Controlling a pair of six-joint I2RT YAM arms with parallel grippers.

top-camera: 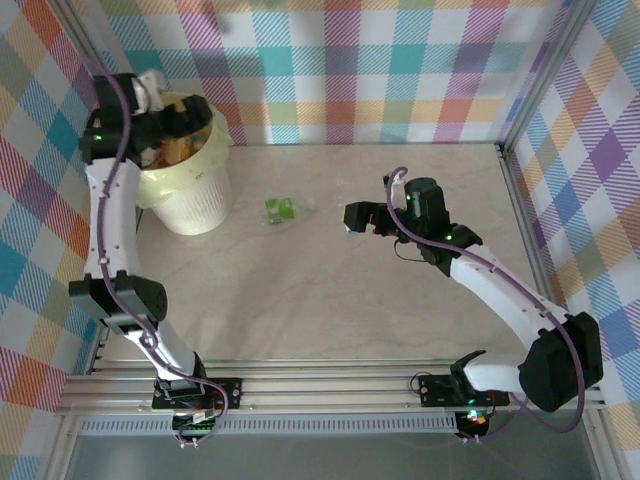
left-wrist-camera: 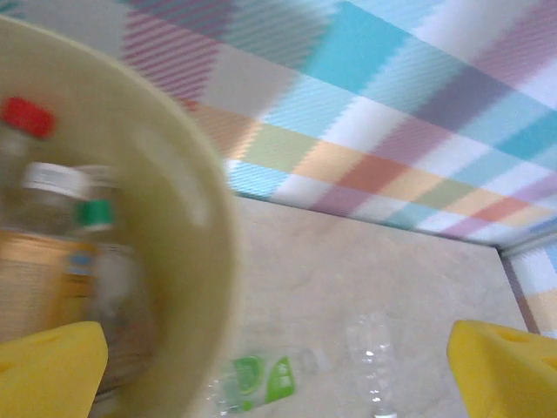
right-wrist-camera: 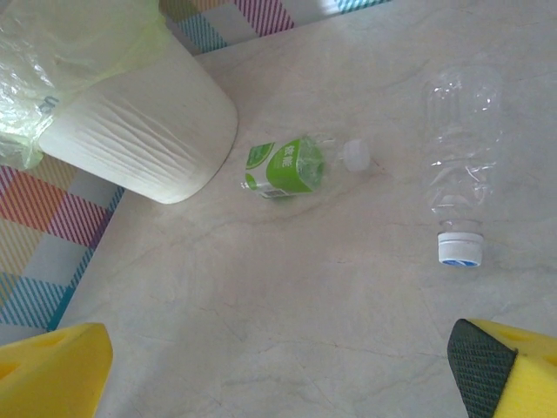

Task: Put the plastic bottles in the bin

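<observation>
Our left hand [top-camera: 188, 120] hangs wide open and empty above the bin [top-camera: 195, 205] at the far left. Our right hand [top-camera: 358, 218], equally open and empty, hangs above and near the clear bottle [right-wrist-camera: 457, 165] lying near the green-labelled bottle [right-wrist-camera: 283, 167] on the counter [top-camera: 400, 320].

bare table [top-camera: 400, 300] around green-label bottle [top-camera: 279, 209], clear bottle [right-wrist-camera: 457, 174]; bin [top-camera: 190, 200] far left

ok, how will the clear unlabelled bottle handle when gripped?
The clear bottle looks empty, so it is probably very light. Its walls look crumpled, so they'll likely give when squeezed. It lies on its round side and may roll if nudged.
</observation>
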